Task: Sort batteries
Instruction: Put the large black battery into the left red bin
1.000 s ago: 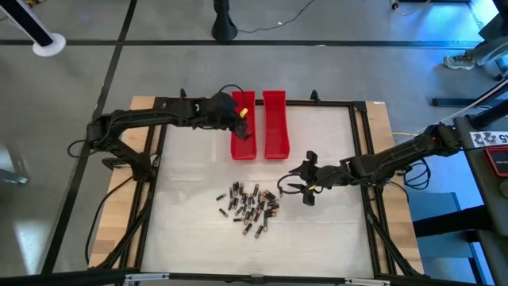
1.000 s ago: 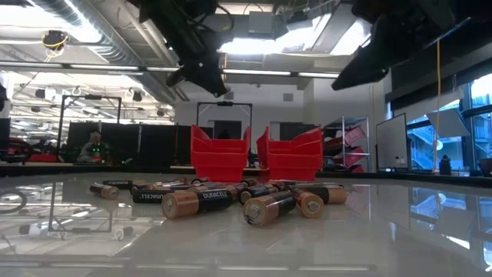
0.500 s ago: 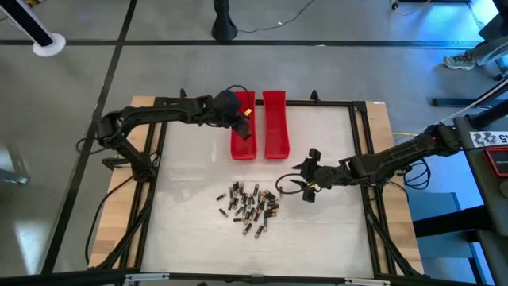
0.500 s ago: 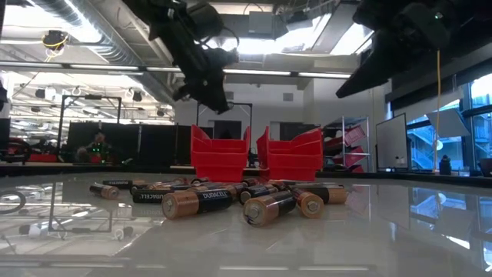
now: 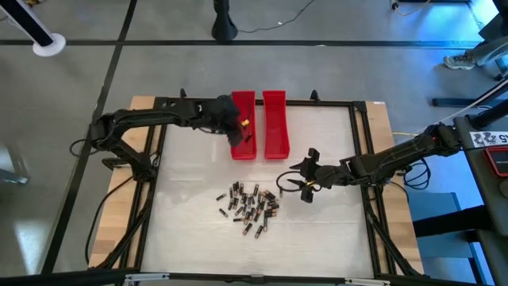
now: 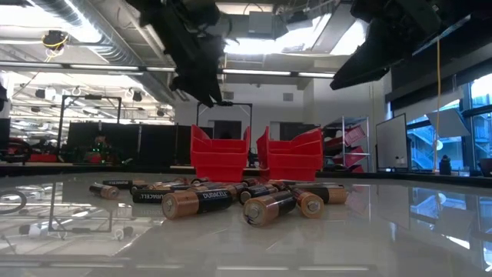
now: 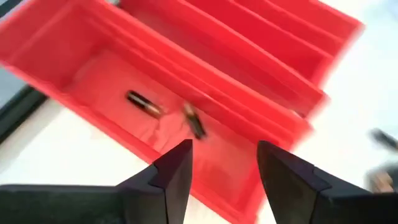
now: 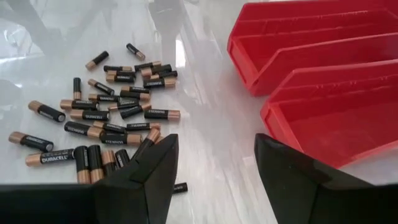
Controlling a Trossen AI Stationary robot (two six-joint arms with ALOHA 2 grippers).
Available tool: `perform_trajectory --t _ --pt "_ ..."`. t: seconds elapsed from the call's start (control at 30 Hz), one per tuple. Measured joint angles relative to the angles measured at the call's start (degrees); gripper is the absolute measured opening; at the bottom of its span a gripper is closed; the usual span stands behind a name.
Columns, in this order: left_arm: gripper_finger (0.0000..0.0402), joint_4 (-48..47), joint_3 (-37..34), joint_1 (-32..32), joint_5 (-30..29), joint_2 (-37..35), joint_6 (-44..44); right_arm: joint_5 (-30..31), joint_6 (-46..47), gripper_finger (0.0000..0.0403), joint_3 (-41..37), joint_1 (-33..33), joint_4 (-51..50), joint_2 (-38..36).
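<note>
Several batteries [image 5: 250, 206] lie in a loose pile on the white table, near its front. Two long red trays stand side by side at the far edge, the left tray [image 5: 238, 151] and the right tray [image 5: 275, 127]. My left gripper [image 7: 221, 149] hangs open above the left tray, nothing between its fingers. Below it two batteries show inside that tray, one [image 7: 144, 103] lying on the floor of the tray and one [image 7: 194, 120] blurred. My right gripper [image 8: 214, 146] stands open above the table just right of the pile [image 8: 106, 118], holding nothing.
A black frame rail [image 5: 361, 159] runs round the white table top. Bare table lies between the pile and the trays and to the pile's left. In the low view the trays [image 6: 220, 158] stand behind the batteries [image 6: 200, 201].
My left gripper has stayed over the left red tray while its wrist rolled, and its fingertips have parted. My right gripper has kept still beside the pile.
</note>
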Motion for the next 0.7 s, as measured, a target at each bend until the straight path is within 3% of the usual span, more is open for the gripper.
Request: perform_trajectory --t 0.33,0.47,0.7 --pt "0.0171 3.0 -6.2 -17.7 0.2 -0.7 -2.2 0.0 0.0 0.0214 -0.4 0.0 -0.2 0.0" --pt "0.017 12.2 -9.8 -22.6 0.1 -0.5 -3.4 -1.8 2.4 0.0214 -0.4 0.0 -0.4 0.4" --pt "0.0154 13.7 -11.9 -23.6 -3.6 2.6 -32.2 -3.0 6.0 0.0214 -0.4 0.0 0.2 3.5"
